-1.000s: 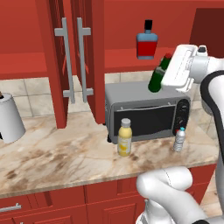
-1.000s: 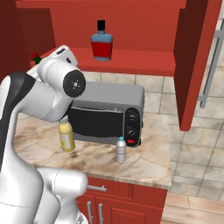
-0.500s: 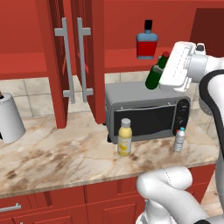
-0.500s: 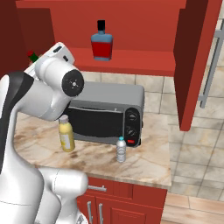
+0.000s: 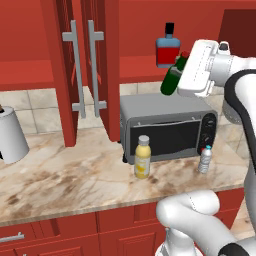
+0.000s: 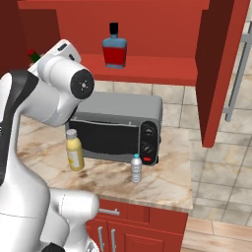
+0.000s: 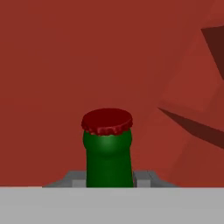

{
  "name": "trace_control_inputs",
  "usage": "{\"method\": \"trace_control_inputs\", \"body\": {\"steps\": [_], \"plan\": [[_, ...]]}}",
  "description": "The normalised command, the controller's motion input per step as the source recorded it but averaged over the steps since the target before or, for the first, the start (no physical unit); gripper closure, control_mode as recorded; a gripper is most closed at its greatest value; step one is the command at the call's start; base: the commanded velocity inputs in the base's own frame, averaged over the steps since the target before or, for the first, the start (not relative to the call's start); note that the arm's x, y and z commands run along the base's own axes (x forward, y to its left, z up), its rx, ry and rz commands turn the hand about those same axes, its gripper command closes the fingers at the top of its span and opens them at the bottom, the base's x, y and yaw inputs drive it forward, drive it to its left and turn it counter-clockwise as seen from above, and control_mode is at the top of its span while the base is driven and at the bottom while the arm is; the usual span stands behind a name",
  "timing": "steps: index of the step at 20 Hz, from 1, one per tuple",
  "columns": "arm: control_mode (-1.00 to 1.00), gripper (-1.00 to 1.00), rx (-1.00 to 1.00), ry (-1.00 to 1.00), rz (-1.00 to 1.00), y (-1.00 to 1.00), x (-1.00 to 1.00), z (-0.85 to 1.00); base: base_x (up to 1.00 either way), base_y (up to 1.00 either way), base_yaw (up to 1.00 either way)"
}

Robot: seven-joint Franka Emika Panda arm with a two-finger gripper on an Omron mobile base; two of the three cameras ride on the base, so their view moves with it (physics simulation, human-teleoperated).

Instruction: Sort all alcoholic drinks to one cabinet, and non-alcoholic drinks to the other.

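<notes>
I see my claw clamped on the green bottle, tilted above the toaster oven. On the marbled worktop, juice bottle at oven's 7 o'clock; red cabinet shelf behind.

The slim bottle is dark green with a red cap. The squat bottle is red and blue, black-capped. The counter is beige-brown marbled.

A kitchen: red cabinets, marble counter, toaster oven.
</notes>
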Motion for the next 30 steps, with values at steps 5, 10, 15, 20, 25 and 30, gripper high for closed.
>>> {"method": "trace_control_inputs", "body": {"steps": [5, 10, 15, 20, 25, 30], "plan": [[-1.00, 1.00, 0.00, 0.00, 0.04, 0.04, 0.26, 0.02, 0.00, 0.00, 0.00], [-1.00, 1.00, 0.00, 0.00, 0.05, 0.02, 0.20, 0.09, 0.00, 0.00, 0.00], [-1.00, 1.00, 0.00, 0.00, 0.05, 0.10, 0.09, 0.19, 0.00, 0.00, 0.00], [-1.00, 1.00, 0.00, 0.00, 0.05, 0.14, 0.16, 0.03, 0.00, 0.00, 0.00], [-1.00, 1.00, 0.00, 0.00, 0.03, 0.12, 0.21, 0.00, 0.00, 0.00, 0.00], [-1.00, 1.00, 0.00, 0.00, 0.00, 0.08, 0.18, 0.00, 0.00, 0.00, 0.00]]}}
